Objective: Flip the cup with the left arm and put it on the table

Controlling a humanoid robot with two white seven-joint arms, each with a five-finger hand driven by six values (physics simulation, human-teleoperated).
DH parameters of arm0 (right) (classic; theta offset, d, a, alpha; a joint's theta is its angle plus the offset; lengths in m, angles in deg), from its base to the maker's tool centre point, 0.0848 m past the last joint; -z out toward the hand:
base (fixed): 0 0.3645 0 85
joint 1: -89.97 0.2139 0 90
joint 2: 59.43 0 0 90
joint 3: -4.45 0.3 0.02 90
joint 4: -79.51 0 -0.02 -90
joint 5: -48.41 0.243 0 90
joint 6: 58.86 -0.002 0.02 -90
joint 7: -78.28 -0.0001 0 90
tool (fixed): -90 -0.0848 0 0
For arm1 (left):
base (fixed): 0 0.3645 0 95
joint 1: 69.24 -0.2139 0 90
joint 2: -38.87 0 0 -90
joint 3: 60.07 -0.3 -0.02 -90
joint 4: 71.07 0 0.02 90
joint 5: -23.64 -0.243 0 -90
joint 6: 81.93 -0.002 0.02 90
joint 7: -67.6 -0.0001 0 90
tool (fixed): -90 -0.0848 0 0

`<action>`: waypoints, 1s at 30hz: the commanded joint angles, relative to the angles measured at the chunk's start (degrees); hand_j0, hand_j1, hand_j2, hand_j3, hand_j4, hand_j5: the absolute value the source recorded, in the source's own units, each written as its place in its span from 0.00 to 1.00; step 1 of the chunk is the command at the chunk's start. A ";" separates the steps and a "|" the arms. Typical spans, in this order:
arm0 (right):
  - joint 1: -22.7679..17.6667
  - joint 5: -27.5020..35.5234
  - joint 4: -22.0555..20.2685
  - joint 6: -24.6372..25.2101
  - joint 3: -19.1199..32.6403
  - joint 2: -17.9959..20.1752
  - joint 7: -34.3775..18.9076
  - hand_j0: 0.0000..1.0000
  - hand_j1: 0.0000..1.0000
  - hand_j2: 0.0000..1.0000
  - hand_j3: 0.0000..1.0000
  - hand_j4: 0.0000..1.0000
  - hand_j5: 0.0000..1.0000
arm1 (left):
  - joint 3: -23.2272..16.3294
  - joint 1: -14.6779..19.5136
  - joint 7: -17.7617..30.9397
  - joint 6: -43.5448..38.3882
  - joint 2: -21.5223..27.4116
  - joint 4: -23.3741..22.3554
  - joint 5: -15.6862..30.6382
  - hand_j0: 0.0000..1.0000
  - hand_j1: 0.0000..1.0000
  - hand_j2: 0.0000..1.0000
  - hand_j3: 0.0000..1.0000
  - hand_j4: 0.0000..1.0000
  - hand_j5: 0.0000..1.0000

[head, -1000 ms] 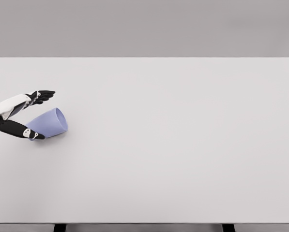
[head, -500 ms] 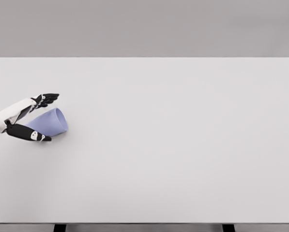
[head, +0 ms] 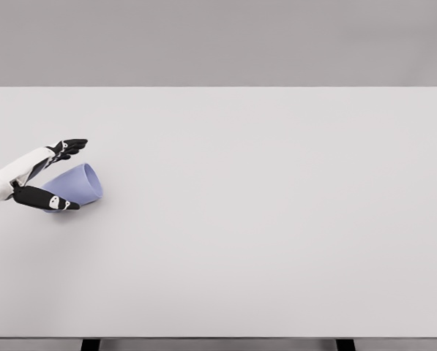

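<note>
A lavender cup point(head: 77, 184) lies on its side on the white table point(head: 262, 212), near the left edge, with its round end facing right. My left hand point(head: 78, 175) reaches in from the left and straddles the cup's narrower end. The black fingers point(head: 69, 148) stretch out just behind and above the cup, with a small gap to it. The thumb point(head: 51, 201) lies across the cup's near side. The hand is open around the cup, not closed on it. My right arm is out of view.
The table's left edge runs close to the hand. A plain grey wall stands behind the table's far edge.
The hand has slid a little to the right along the cup, and fingers and thumb have drawn slightly closer together around it. The cup has not moved.
</note>
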 commanded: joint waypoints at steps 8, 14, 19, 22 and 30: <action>0.00 0.01 -0.01 -0.01 0.00 0.00 -0.01 1.00 1.00 1.00 1.00 1.00 1.00 | -0.10 -0.09 -0.02 -0.20 -1.85 -2.06 -0.57 1.00 1.00 1.00 1.00 1.00 1.00; 0.00 0.10 -0.01 -0.01 0.00 0.00 -0.01 1.00 1.00 1.00 1.00 1.00 1.00 | -0.18 -0.09 -0.02 -1.34 -2.55 -2.41 -1.01 1.00 1.00 1.00 1.00 1.00 1.00; 0.00 0.01 -0.01 -0.01 0.00 0.00 -0.01 1.00 1.00 1.00 1.00 1.00 1.00 | -0.18 -0.18 -0.02 -1.34 -3.96 -3.46 -1.97 1.00 1.00 1.00 1.00 1.00 1.00; 0.00 0.01 -0.01 -0.01 0.00 0.00 -0.01 1.00 1.00 1.00 1.00 1.00 1.00 | -0.18 -0.18 -0.02 -1.34 -4.49 -3.99 -2.15 1.00 1.00 1.00 1.00 1.00 1.00; 0.00 0.01 -0.01 -0.01 0.00 0.00 -0.01 1.00 1.00 1.00 1.00 1.00 1.00 | -0.18 -0.09 -0.02 -1.43 -5.37 -5.05 -2.50 1.00 1.00 1.00 1.00 1.00 1.00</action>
